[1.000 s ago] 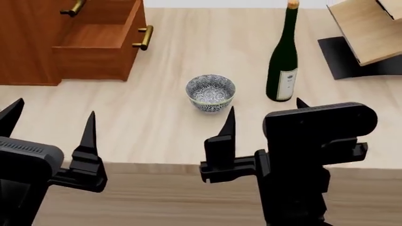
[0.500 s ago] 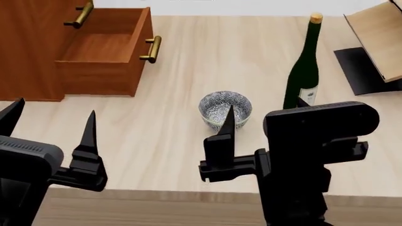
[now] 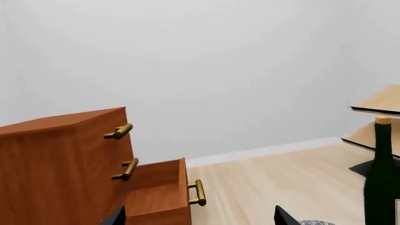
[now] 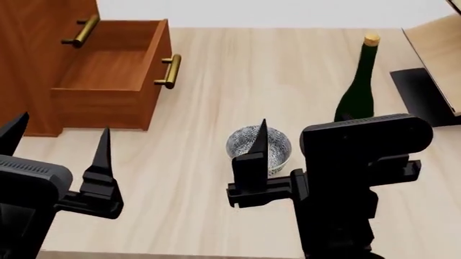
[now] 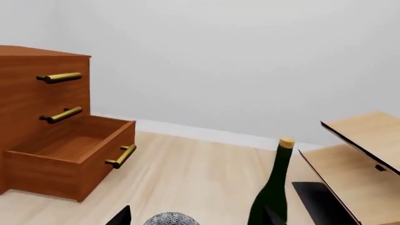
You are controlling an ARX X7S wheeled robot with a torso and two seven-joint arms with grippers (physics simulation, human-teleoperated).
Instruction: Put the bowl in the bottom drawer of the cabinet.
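Both of my hands are spread open and empty, the right hand [image 4: 303, 141] still short of the bowl [image 4: 277, 150], so next I keep moving forward to grip its rim before carrying it to the open bottom drawer [image 4: 108, 81].

Lighting is flat and even on all three feeds, bright, no obvious source direction. I see no cast shadows to speak of on the floor [image 4: 216, 70]; only faint shading inside the bottom drawer [image 4: 108, 70]. The wall [image 5: 250, 56] renders as a soft grey gradient, slightly darker toward the corners. No glare, a mild sheen on the wine bottle [image 4: 358, 94] at most. Everything is sharp near to far, no motion blur, no edge distortion I can spot. Both grippers' black bodies read as near-featureless silhouettes in the head view.
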